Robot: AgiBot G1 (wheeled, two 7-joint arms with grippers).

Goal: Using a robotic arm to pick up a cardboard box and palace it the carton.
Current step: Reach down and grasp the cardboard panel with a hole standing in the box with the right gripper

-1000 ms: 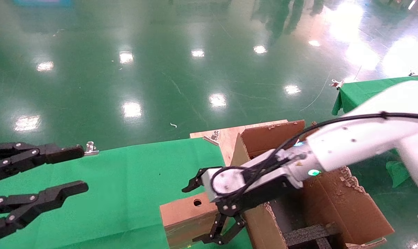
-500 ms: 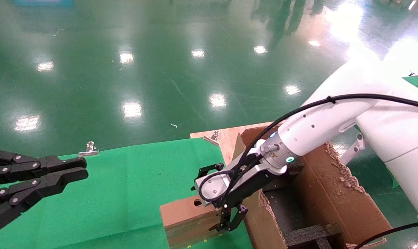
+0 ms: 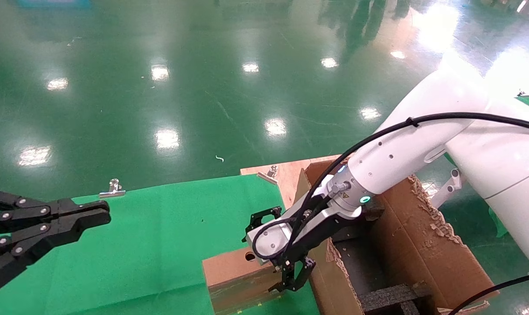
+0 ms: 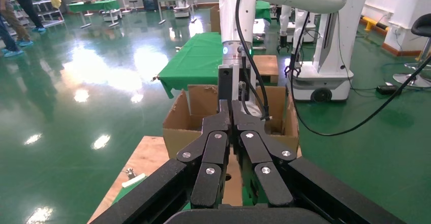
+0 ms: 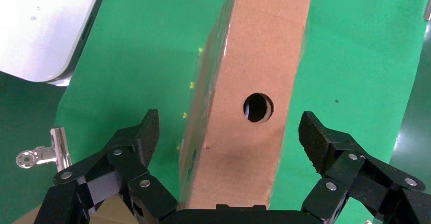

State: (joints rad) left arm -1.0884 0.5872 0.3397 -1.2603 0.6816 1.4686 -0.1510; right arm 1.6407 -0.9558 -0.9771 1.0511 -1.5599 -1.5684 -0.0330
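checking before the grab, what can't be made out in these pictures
- Head view: lower part of the cardboard box is cut off by the frame edge; its right end is hidden behind the right gripper.
- Right wrist view: open fingers straddle the box; pad contact cannot be told.
- Carton: its floor is hidden by black foam and the arm.
- Left gripper: shut, parked left.

The cardboard box (image 3: 236,278) is plain brown with a dark round hole. The carton (image 3: 422,253) is brown, holding black foam (image 3: 389,297). The surface (image 3: 159,245) wears bright green cloth; the floor (image 3: 203,87) is glossy dark green. The robotic arm (image 3: 404,157) is white with a black cable (image 3: 465,118), and both hands are black.
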